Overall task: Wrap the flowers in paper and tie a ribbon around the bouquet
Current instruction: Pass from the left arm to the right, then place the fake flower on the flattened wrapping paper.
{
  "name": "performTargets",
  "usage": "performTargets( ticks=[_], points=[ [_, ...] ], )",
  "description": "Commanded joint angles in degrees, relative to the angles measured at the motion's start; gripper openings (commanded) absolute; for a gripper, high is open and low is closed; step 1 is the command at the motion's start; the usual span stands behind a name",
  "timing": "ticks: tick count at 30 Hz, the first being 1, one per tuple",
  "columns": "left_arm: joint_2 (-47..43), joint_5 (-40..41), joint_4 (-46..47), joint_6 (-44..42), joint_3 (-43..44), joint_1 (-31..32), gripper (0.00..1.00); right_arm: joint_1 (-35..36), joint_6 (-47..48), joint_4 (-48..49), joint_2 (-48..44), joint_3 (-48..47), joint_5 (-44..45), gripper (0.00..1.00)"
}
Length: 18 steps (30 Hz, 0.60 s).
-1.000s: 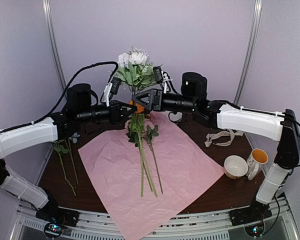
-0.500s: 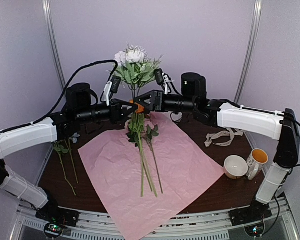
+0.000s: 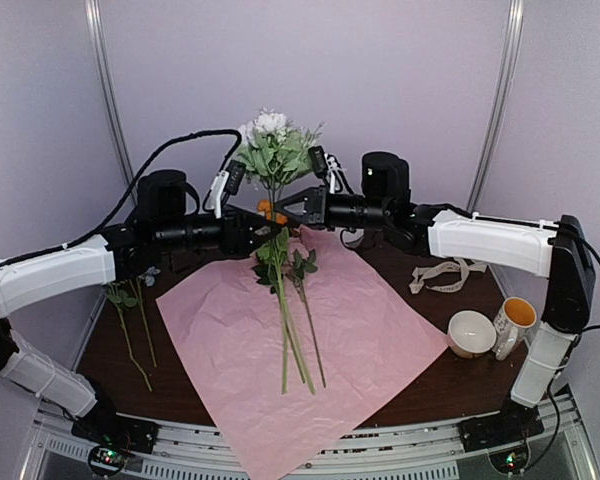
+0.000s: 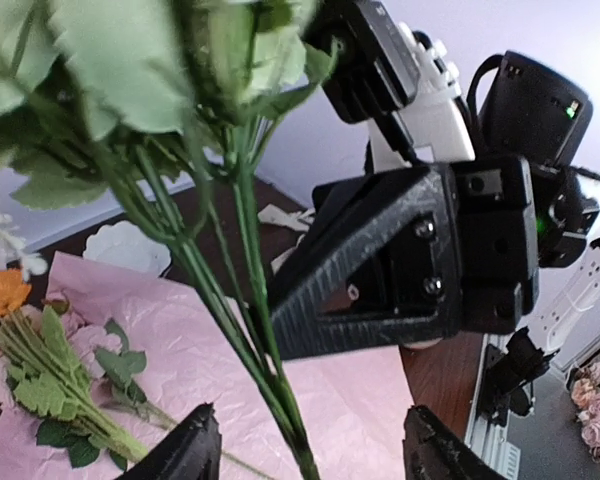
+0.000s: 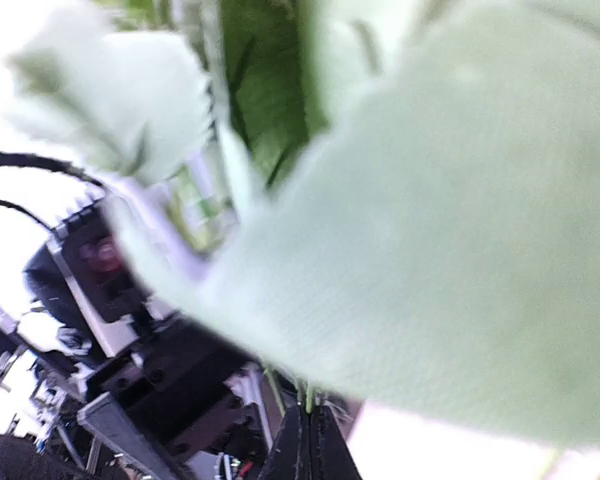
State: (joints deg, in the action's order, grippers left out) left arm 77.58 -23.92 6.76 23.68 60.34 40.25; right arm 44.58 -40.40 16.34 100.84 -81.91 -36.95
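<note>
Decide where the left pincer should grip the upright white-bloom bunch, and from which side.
Probably the bare stems below the leaves of the white-bloom bunch, with the left pincer coming level from the left: they stand upright and gather narrow there, and the right pincer clamps them from the opposite side.

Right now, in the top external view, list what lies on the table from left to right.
loose stems → pink paper → white bowl → mug. The ribbon overlaps the bowl's span, so it is left out.

Upright flowers [image 3: 273,150] above pink paper [image 3: 325,335]
</note>
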Motion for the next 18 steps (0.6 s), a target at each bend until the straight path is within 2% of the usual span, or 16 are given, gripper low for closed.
performTargets(
  ticks=[1, 4, 6, 8, 13, 15, 18],
  points=[
    [0.3, 7.2, -11.8, -0.6, 2.3, -1.3, 0.70, -1.2, 5.0, -10.7, 2.0, 1.6, 7.0, 0.00],
    [2.6, 20.1, -27.6, 0.4, 6.4, -5.3, 0.70, -1.6, 5.5, -19.3, 7.1, 1.3, 10.4, 0.00],
    [4.6, 29.5, -38.2, 2.7, 8.2, -9.1, 0.70, -2.0, 4.2, -21.5, 11.0, 0.7, 10.3, 0.00],
    [5.6, 33.4, -43.5, 6.0, 7.1, -14.5, 0.69, -2.7, 1.7, -21.5, 14.6, 0.7, 9.2, 0.00],
    [4.0, 33.9, -41.9, 11.3, -2.2, -26.6, 0.68, -2.9, 1.2, -22.8, 17.7, 0.9, 11.4, 0.02],
    [3.6, 36.8, -41.7, 11.8, -4.2, -28.4, 0.69, -2.9, 2.5, -24.9, 17.4, 0.6, 13.2, 0.13],
    [5.4, 39.2, -41.9, 11.9, -5.8, -30.7, 0.72, -2.9, 3.9, -26.8, 15.6, 1.1, 14.9, 0.24]
  ],
)
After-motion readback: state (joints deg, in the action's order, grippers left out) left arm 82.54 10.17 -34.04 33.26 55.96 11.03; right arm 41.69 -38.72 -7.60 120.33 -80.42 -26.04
